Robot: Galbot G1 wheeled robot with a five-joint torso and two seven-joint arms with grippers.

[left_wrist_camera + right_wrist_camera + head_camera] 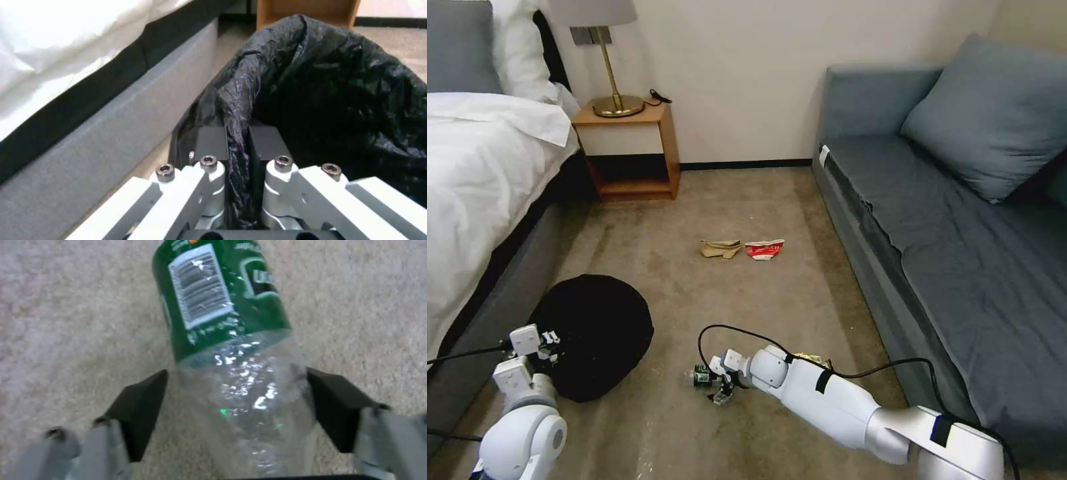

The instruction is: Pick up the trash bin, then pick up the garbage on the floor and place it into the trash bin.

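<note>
A small wooden nightstand (627,150) stands against the pale wall (747,60), and everything else sits around it. On its top is a brass lamp (614,80) with a white shade, and a dark cable (660,97) lies just beside the lamp's base. Hard against the nightstand's left side is a bed (474,173) with white sheets and a grey frame. Well off to its right, across the beige carpet (760,200), is a blue-grey sofa (960,253) with a large cushion (994,113) of the same colour.
</note>
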